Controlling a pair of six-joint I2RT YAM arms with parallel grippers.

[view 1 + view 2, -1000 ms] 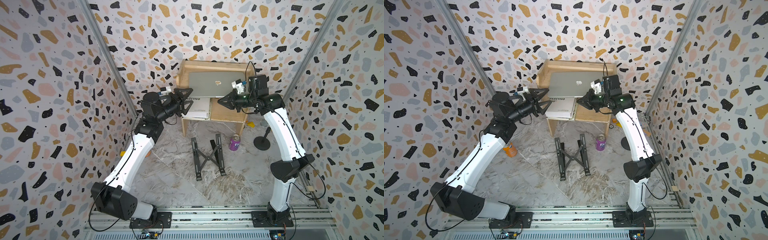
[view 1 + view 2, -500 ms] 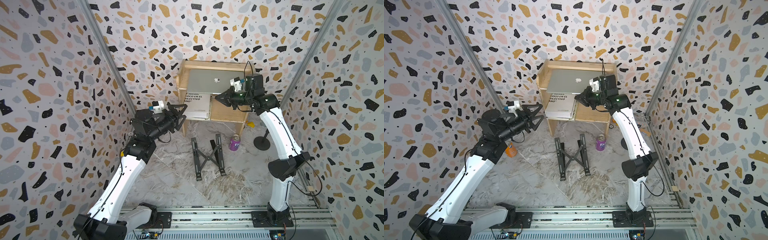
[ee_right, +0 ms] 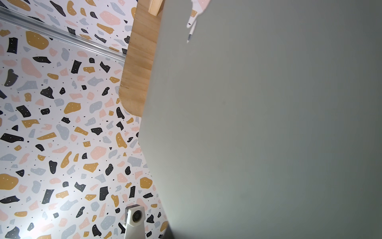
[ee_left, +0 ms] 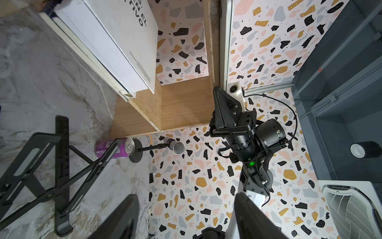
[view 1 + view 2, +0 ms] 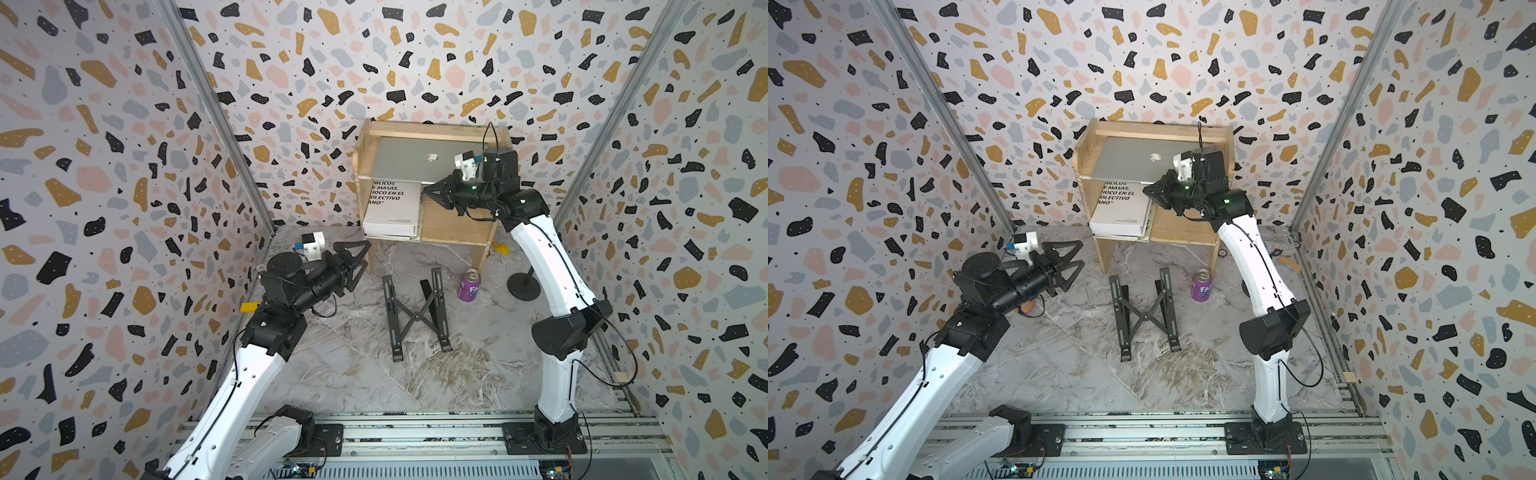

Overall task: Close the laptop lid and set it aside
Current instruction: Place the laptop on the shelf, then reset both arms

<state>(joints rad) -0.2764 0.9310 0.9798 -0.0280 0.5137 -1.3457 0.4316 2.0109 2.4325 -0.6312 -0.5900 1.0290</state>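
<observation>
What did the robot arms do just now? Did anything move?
The left claw, open, pulled back and down from the wooden shelf, holding nothing. The right claw stayed shut at the front edge of the closed laptop. The book, stand and can didn't move.

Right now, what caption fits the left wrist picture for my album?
White book on the wooden shelf, purple can and black stand on the marble table, right end effector shut by the shelf.

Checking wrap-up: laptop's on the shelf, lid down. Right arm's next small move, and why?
Probably back the right gripper straight off the laptop: its lid lies flat, logo up, on the wooden shelf, and the shut gripper sits at its front edge.
</observation>
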